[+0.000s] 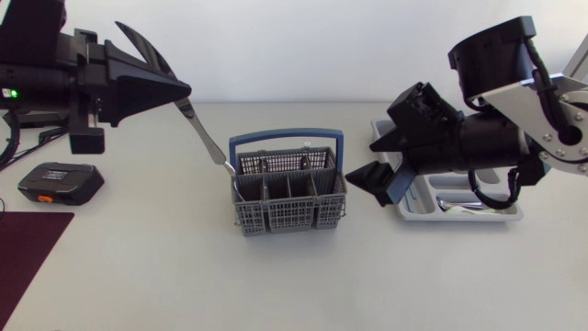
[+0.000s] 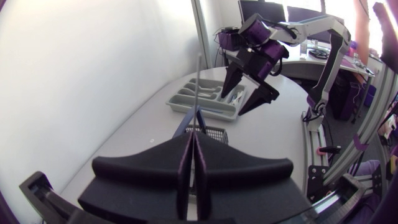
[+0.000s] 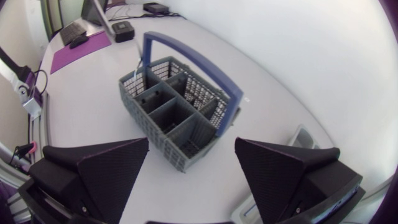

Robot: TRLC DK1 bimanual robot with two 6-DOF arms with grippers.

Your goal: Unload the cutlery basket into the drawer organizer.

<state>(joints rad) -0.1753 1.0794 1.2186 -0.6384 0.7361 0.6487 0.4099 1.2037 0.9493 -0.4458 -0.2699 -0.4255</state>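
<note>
A grey cutlery basket (image 1: 289, 198) with a blue handle stands mid-table. My left gripper (image 1: 184, 92) hovers up and to its left, shut on a silver cutlery piece (image 1: 207, 133) that slants down to the basket's rear left corner. In the left wrist view the shut fingers (image 2: 194, 158) pinch the thin piece (image 2: 199, 81), which points over the basket (image 2: 208, 132). The white drawer organizer (image 1: 418, 207) lies to the right with cutlery in it. My right gripper (image 1: 378, 158) hangs open over the organizer's left end. Nothing sits between its fingers (image 3: 93, 168), which face the basket (image 3: 180, 106).
A black device with an orange spot (image 1: 60, 181) and a dark red mat (image 1: 28, 248) lie at the table's left. Bare table lies in front of the basket. The organizer (image 2: 205, 99) sits close behind my right gripper (image 2: 249, 84).
</note>
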